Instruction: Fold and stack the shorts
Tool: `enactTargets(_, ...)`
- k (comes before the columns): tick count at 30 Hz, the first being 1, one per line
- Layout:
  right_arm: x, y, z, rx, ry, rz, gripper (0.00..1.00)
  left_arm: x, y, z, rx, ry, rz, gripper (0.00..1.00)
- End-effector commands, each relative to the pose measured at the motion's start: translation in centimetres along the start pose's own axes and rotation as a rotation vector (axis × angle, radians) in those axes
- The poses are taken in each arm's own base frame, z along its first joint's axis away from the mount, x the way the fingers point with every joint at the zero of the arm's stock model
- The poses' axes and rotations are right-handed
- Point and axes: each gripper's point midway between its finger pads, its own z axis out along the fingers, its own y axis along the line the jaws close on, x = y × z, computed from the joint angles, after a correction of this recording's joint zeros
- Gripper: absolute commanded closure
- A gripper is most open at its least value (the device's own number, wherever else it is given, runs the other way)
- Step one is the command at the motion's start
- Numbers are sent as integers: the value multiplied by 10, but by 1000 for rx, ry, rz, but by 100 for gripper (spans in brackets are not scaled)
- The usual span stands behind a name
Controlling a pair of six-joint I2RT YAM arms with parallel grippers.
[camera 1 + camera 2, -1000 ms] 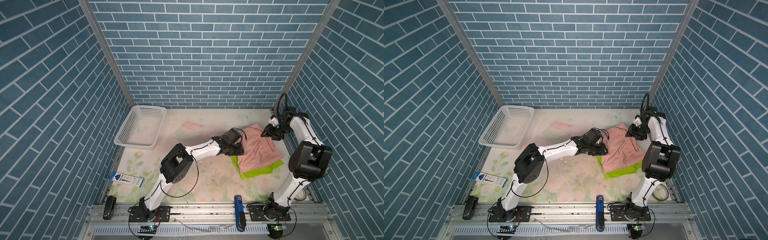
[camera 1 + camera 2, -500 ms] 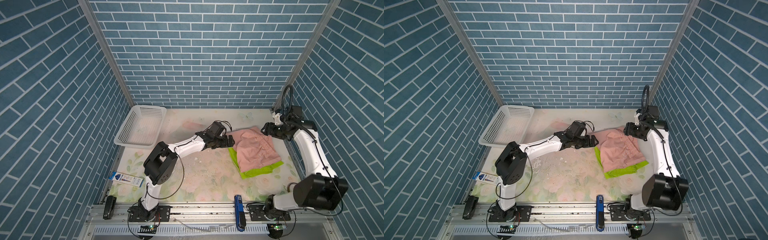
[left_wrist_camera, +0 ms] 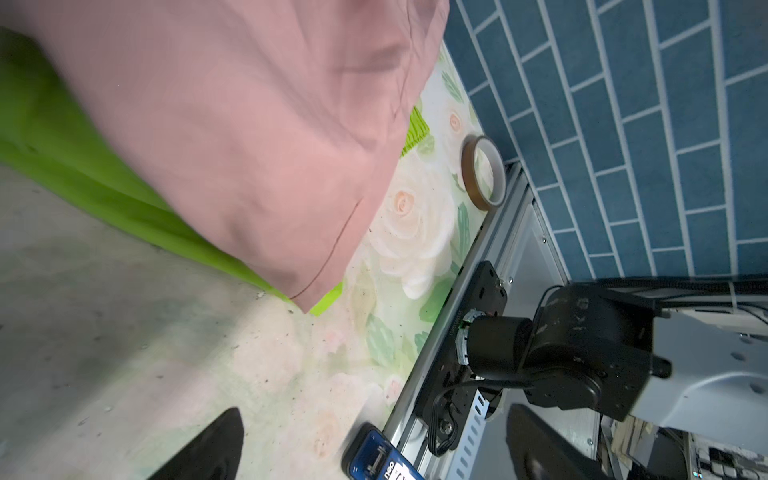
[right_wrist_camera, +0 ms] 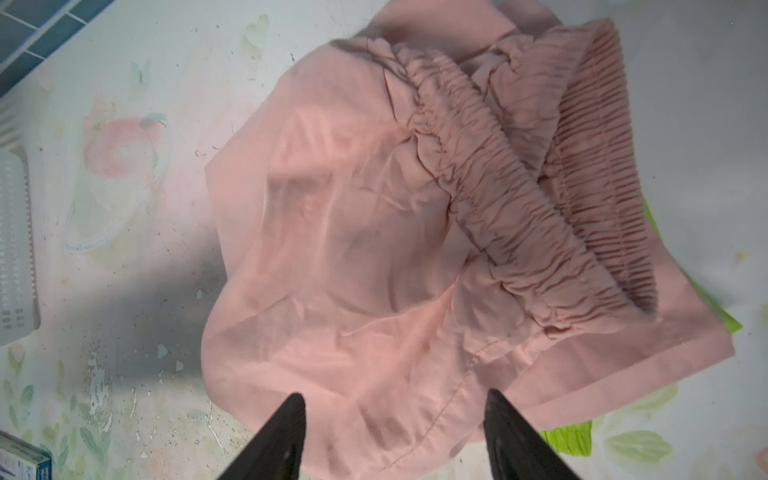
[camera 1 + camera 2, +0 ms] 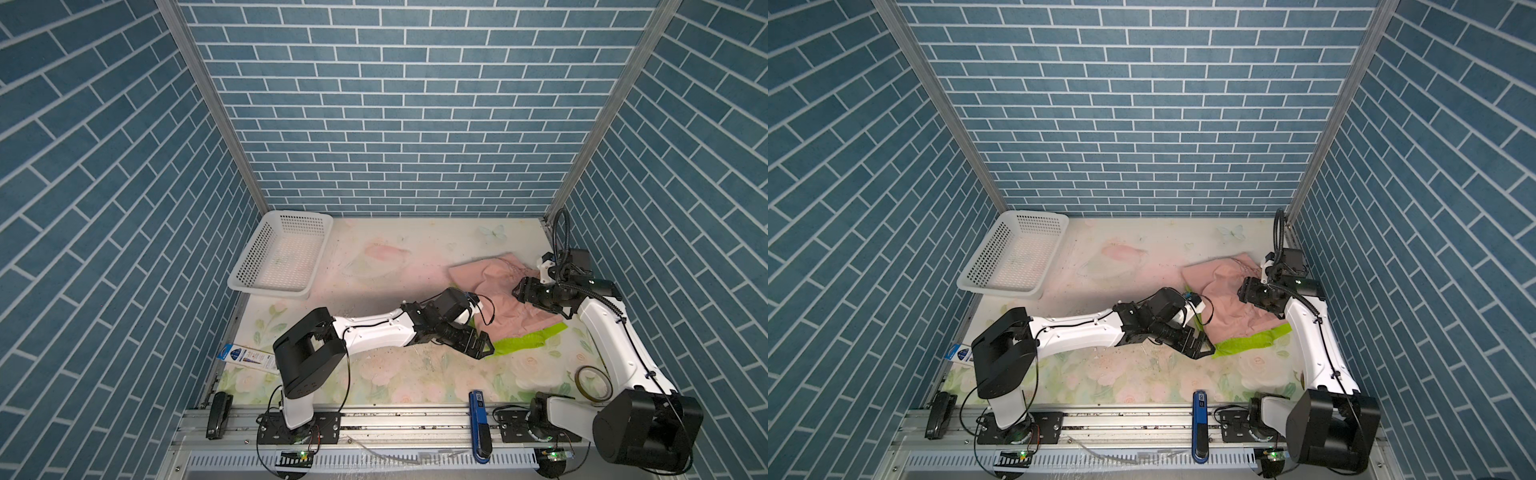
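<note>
Stacking looks nearly done: the pink shorts [image 5: 515, 311] lie rumpled over the lime shorts [image 5: 528, 340] right of centre on the tabletop [image 5: 415, 257], with the left hand [image 5: 487, 358] and right hand [image 5: 518, 291] both spread and empty, so the next move calls for neatening the pink fold.

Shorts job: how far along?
Done: pink shorts lie on the green shorts, which look flat and folded. In hand: nothing; left pincer and right pincer are both open and empty. Left: the pink pair is rumpled, its waistband bunched and gaping; it probably needs a neater fold.
</note>
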Motion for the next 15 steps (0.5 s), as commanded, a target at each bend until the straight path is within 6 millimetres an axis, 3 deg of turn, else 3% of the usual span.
enactTargets(1,-7,-1,-6,14,-60,23,31,-12,2,19,32,2,53,0)
enactTargets(8,-4,-50,-16,147,-154,197,31,-21,1,42,67,15,52,2)
enactTargets(15,9,-83,-5,131,-205,372,31,-26,3,47,69,10,52,22)
